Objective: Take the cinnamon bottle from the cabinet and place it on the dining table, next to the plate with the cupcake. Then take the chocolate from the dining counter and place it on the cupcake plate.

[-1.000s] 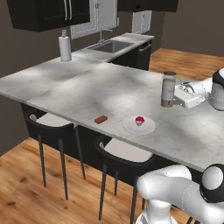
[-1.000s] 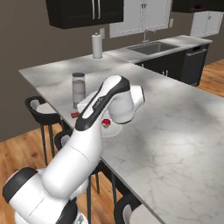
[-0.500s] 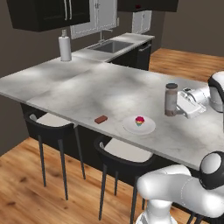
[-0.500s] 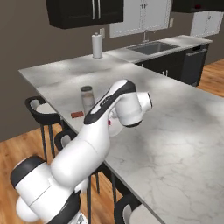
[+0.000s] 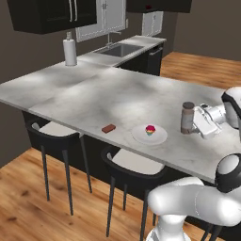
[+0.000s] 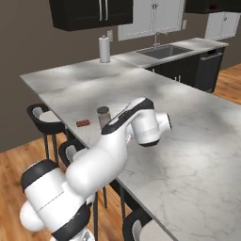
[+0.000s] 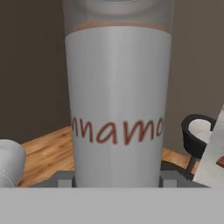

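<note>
Cinnamon bottle (image 5: 188,118) held upright above the marbled counter (image 5: 117,94), just right of the plate (image 5: 149,135) and near it but not touching. Tool (image 5: 196,121) pressed in against the bottle from the right, clamped partway closed around the body, so looks like a proper grip. From the hand view, the pale label of the bottle (image 7: 117,105) right up close with reddish lettering, brown contents showing above the label, and the fingers (image 7: 62,178) just peeking out on either side at the bottom.

Cupcake (image 5: 149,130) sitting in the middle of the plate, pink-red top. Chocolate (image 5: 108,128) lying flat on the counter to the left of the plate, near the front edge, apart from it. From the right base view, same bar (image 6: 83,123) a bit left of the bottle (image 6: 104,117), with the white arm covering the plate area.

Further back: white paper towel roll (image 5: 70,51) at the far left of the counter run, sink (image 5: 120,49) beyond it, dark cabinet (image 5: 52,14) overhead. Dark stools (image 5: 59,134) tucked under the near edge.
</note>
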